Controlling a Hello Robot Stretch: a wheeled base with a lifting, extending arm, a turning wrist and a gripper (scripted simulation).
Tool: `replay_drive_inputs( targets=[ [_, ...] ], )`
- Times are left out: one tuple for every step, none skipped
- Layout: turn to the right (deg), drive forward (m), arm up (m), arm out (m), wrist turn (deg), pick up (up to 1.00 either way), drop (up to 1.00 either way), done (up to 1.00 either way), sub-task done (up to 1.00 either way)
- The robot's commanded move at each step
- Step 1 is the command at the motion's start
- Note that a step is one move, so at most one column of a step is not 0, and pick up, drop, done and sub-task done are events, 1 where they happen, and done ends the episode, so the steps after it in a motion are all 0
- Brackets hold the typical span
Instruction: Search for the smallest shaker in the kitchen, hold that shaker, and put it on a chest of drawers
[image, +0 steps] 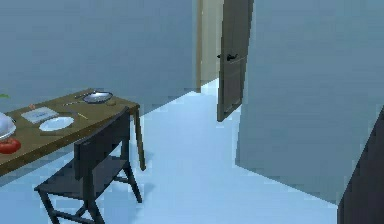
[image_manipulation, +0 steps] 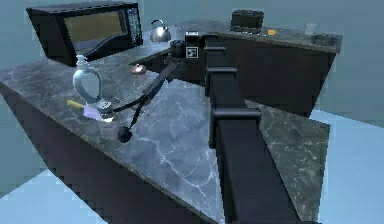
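One arm (image_manipulation: 228, 120) lies across the marble counter (image_manipulation: 170, 150), its gripper (image_manipulation: 118, 118) pointing toward the arm side view's lower left. A small pale blob (image_manipulation: 138, 68), possibly the shaker, stands on the counter just beyond the gripper's body, toward the microwave (image_manipulation: 85, 28). Whether the gripper holds anything cannot be told: small items (image_manipulation: 95, 112) lie at its far end.

Home kitchen: marble counter (image_manipulation: 180, 150) w/ microwave (image_manipulation: 85, 30), kettle (image_manipulation: 159, 32); dining table (image: 95, 115), chair (image: 72, 185).
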Motion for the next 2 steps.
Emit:
replay_drive_inputs(
  targets=[
    [0.0,0.00,0.00,-0.42,0.0,0.00,0.00,0.00,0.00],
    [-45.0,0.00,0.00,0.00,0.0,0.00,0.00,0.00,0.00]
  ],
)
